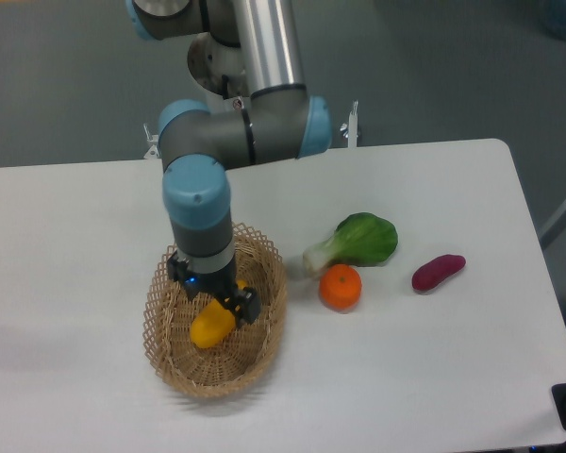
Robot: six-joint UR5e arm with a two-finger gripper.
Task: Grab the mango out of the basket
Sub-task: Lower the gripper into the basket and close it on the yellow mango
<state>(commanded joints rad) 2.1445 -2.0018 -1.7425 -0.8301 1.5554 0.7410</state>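
The mango (209, 327) is a yellow-orange elongated fruit lying in the oval tan wicker basket (264, 340) at the table's front left. My gripper (214, 294) is above the basket, directly over the mango's upper end, its fingers not yet down around the fruit. The jaws look open above the mango; I cannot see them pressing on it. The mango's upper half is hidden behind the gripper.
A round orange (341, 287) sits right of the basket. A green leafy vegetable (358, 241) lies behind it. A purple oblong vegetable (438, 272) lies further right. The arm's base (228, 66) stands at the back.
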